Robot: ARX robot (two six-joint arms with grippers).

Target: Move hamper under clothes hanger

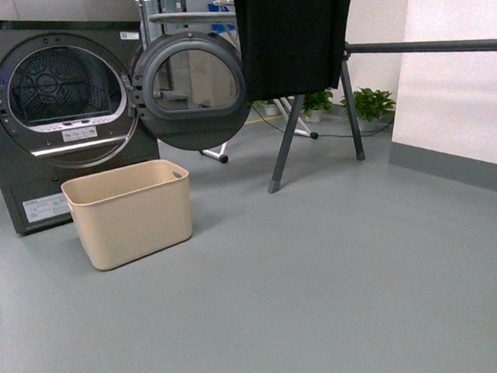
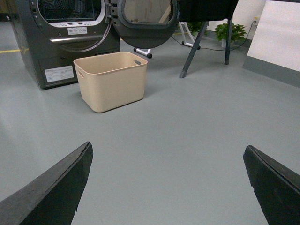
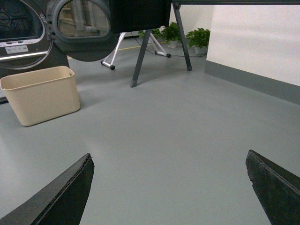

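Observation:
The beige hamper (image 1: 131,213) stands on the grey floor in front of the dryer, left of the clothes hanger. It also shows in the left wrist view (image 2: 111,80) and the right wrist view (image 3: 41,94). The clothes hanger (image 1: 426,47) is a dark grey bar on slanted legs (image 1: 287,145), with a black garment (image 1: 293,34) hung on it. My left gripper (image 2: 168,154) is open and empty, well short of the hamper. My right gripper (image 3: 169,159) is open and empty over bare floor. Neither arm shows in the front view.
A dark dryer (image 1: 51,106) stands at the left with its round door (image 1: 192,88) swung open toward the rack. A white-legged stand (image 1: 221,154) and potted plants (image 1: 371,103) are behind. A white wall (image 1: 464,103) runs along the right.

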